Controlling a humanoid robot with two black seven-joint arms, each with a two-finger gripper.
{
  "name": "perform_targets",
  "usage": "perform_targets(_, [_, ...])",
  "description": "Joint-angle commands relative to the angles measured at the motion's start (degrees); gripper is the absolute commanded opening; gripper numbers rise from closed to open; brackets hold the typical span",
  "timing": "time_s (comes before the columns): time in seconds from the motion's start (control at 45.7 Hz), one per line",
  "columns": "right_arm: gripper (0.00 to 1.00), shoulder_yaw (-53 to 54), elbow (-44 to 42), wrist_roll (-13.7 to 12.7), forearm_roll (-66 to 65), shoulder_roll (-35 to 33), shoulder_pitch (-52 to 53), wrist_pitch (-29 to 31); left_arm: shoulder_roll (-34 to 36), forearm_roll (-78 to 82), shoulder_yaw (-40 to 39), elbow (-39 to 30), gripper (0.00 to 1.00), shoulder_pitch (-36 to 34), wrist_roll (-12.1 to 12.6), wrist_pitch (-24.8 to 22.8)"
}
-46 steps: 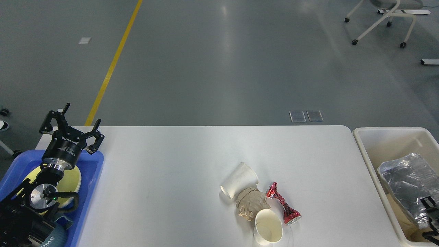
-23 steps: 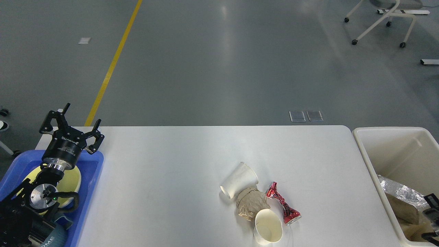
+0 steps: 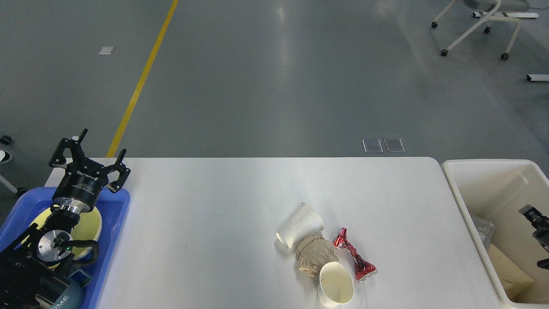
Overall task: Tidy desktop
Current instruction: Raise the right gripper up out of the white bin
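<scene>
The white desktop [image 3: 223, 206] carries a cluster of litter right of centre: a white paper cup [image 3: 299, 224] on its side, a crumpled brown paper wad [image 3: 314, 254], a second paper cup [image 3: 336, 284] with its mouth towards me, and a crushed red can [image 3: 355, 256]. My left gripper [image 3: 102, 143] stands open and empty above the far left corner, over a blue tray [image 3: 116, 206]. Only a small dark part of my right gripper [image 3: 536, 219] shows at the right edge, inside the cream bin [image 3: 472, 171]; its fingers cannot be told apart.
A yellow plate [image 3: 90, 223] lies in the blue tray under my left arm. The bin holds a bit of clear wrapping [image 3: 482, 227] and tan paper [image 3: 510, 268]. Beyond the table lie grey floor, a yellow line and a wheeled chair [image 3: 476, 25].
The silvery crinkled bag that filled the right side of the bin has sunk out of sight. My right gripper now shows higher at the right edge. The left arm and the litter stayed still.
</scene>
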Motion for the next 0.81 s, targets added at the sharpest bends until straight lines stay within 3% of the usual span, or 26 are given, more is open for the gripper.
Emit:
perform_targets(0.0, [1.0, -0.98, 7.46, -0.1, -9.16, -4.35, 8.36, 5.02, 0.0, 0.0, 0.0, 0.0, 0.96, 0.0, 0.01, 0.0])
perform_targets(0.175, [1.0, -6.94, 13.8, -0.1, -16.21, -6.47, 21.45, 15.12, 0.0, 0.0, 0.0, 0.0, 0.96, 0.0, 0.01, 0.0])
perform_targets(0.394, [1.0, -23.91, 24.43, -0.02, -15.86, -5.68, 46.4, 34.01, 0.0, 0.0, 0.0, 0.0, 0.96, 0.0, 0.01, 0.0])
perform_targets(0.634, [1.0, -35.78, 41.47, -0.1, -13.67, 3.28, 73.04, 54.76, 0.0, 0.0, 0.0, 0.0, 0.96, 0.0, 0.01, 0.0])
perform_targets(0.787, [1.0, -39.91, 54.57, -0.19, -7.25, 8.21, 85.61, 59.52, 0.0, 0.0, 0.0, 0.0, 0.96, 0.0, 0.01, 0.0])
